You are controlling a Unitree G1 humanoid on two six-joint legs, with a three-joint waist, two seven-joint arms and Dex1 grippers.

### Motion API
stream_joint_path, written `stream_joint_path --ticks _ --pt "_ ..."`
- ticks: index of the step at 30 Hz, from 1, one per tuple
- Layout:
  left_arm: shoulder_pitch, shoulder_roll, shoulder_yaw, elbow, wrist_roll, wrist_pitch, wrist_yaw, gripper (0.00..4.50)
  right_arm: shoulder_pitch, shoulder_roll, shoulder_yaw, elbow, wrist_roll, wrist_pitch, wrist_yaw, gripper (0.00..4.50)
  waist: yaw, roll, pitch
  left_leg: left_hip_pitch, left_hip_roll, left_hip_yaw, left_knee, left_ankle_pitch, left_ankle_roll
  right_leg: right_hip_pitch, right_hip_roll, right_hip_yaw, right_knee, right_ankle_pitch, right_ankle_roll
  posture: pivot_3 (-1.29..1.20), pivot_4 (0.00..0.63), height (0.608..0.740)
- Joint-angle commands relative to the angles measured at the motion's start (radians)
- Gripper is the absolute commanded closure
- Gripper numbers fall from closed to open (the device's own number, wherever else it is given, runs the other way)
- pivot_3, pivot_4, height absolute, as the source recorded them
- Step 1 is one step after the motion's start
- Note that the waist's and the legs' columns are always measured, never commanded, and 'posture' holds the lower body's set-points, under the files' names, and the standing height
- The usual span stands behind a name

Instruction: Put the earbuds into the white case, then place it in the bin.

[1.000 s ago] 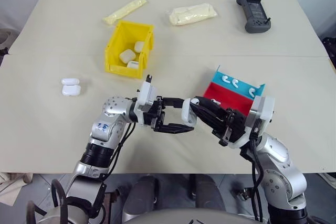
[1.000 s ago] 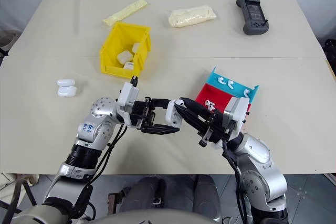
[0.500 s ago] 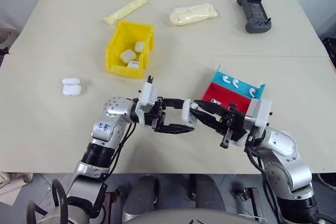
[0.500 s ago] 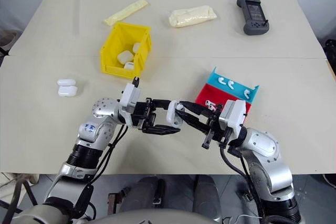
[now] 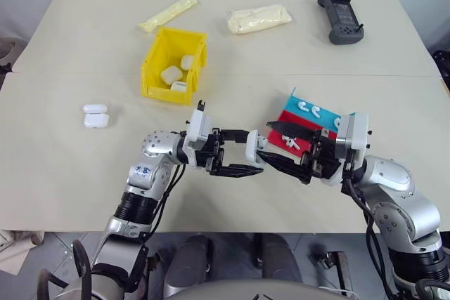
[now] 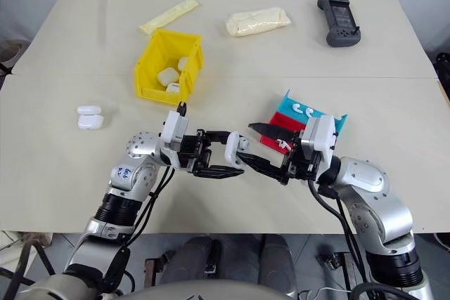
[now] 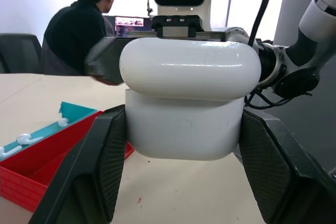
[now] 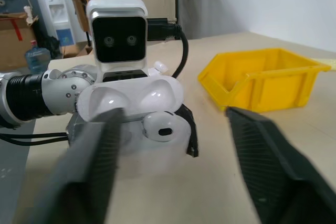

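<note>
My left gripper (image 5: 246,152) is shut on the white case (image 5: 254,151), held level above the table in front of me. In the left wrist view the case (image 7: 191,103) sits between both fingers. Seen from the right wrist, its lid stands flipped open and one earbud (image 8: 160,126) sits in the base. My right gripper (image 5: 267,142) is open, its fingers (image 8: 94,166) spread just to the right of the case, one fingertip still at it. More earbuds (image 5: 306,108) lie in the red and blue tray (image 5: 288,121). The yellow bin (image 5: 156,61) stands farther back on the left.
The bin holds three white cases (image 5: 170,74). One more case lies open on the table at the left. Two pale pouches (image 5: 167,13) (image 5: 257,18) and a grey controller (image 5: 340,16) sit at the far edge. A person (image 7: 79,24) sits off to the right of the table.
My right gripper has opened, still beside the case. The left gripper and the case have stayed in place.
</note>
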Motion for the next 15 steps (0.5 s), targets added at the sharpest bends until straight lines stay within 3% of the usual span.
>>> stream_joint_path --ticks 1,6,11,15 --pt "-0.024 -0.006 0.011 -0.008 -0.006 -0.031 0.002 1.71 0.036 -0.057 -0.114 -0.07 0.035 0.021 -0.01 0.06 0.001 0.0 0.0 0.0 0.0 0.0 0.0 0.0 0.0 0.0 0.0 0.0 0.0 0.0 0.0 0.0 0.15 0.74" --pt "-0.016 0.014 -0.001 0.018 0.017 -0.053 -0.009 1.71 0.236 -0.127 -0.361 -0.102 0.012 -0.022 0.01 0.06 0.012 0.0 0.0 -0.001 -0.001 0.0 0.0 0.0 0.001 0.0 -0.001 -0.001 -0.001 0.0 0.0 0.0 0.15 0.74" --pt "-0.019 0.017 -0.023 0.032 0.047 -0.066 0.0 1.71 0.5 -0.061 -0.532 -0.014 -0.126 -0.242 0.095 0.06 0.022 -0.001 0.0 0.0 -0.001 0.004 0.0 0.0 0.001 0.001 0.0 -0.001 -0.001 0.0 0.0 0.0 0.15 0.74" --pt "-0.024 0.008 -0.032 0.04 0.067 -0.068 0.022 1.71 0.579 -0.005 -0.599 0.072 -0.136 -0.324 0.101 0.06 0.018 -0.001 0.0 0.002 -0.001 0.004 0.0 0.0 0.002 0.002 0.0 0.002 -0.001 0.001 0.001 0.0 0.15 0.74"
